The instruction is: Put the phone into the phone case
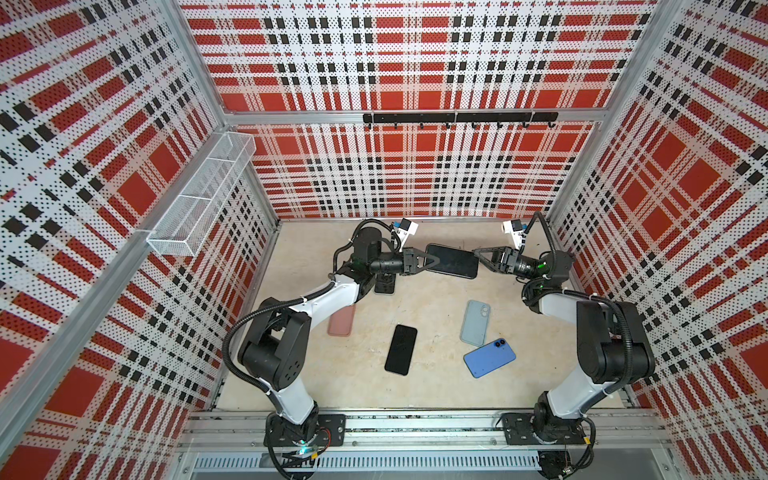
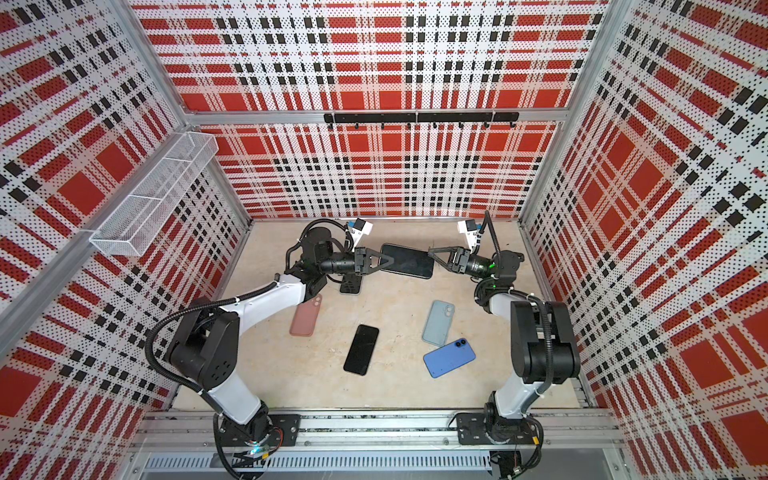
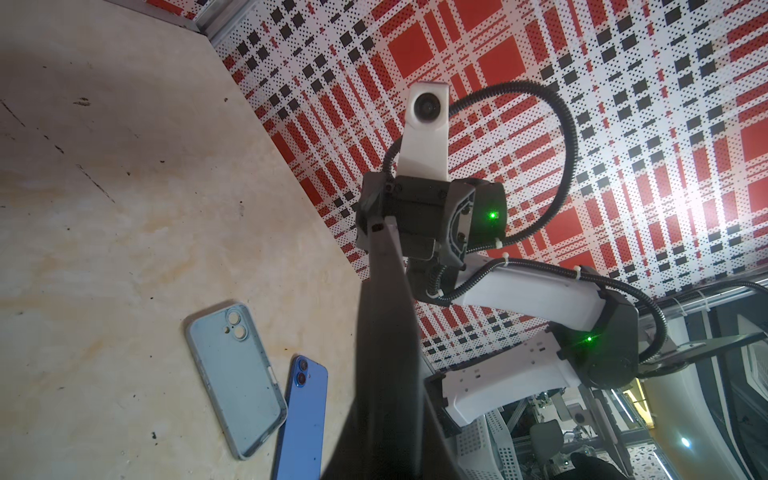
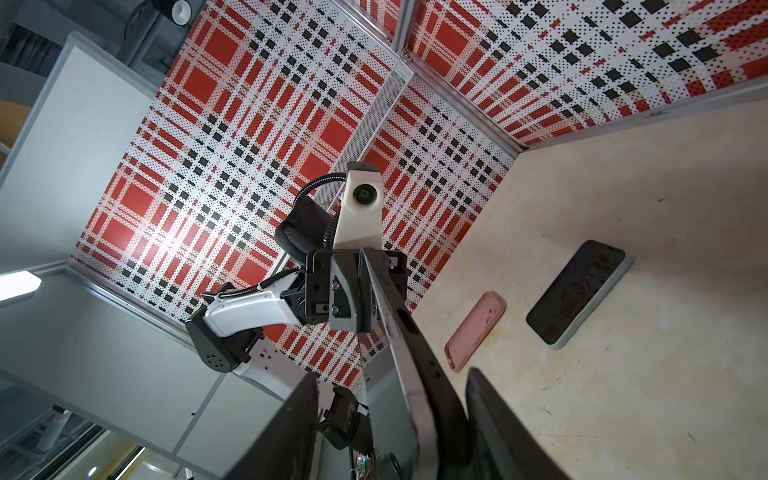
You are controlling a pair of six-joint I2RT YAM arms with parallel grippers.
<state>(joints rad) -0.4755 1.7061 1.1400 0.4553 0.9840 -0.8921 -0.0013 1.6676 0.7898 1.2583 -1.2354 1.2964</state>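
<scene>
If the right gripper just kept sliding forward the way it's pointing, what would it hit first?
The dark phone held in the air: its end sits between the open jaws of the right gripper. Beyond it, roughly in line, the left gripper clamps the other end.

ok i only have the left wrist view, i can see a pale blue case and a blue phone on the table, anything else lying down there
Observer: Yes, a pink case lies flat down there, close by the left arm.
Operator: and the other arm, has it got hold yet
Observer: No. The right gripper straddles the far end of the held phone, and its jaws are open, with a gap on each side.
</scene>
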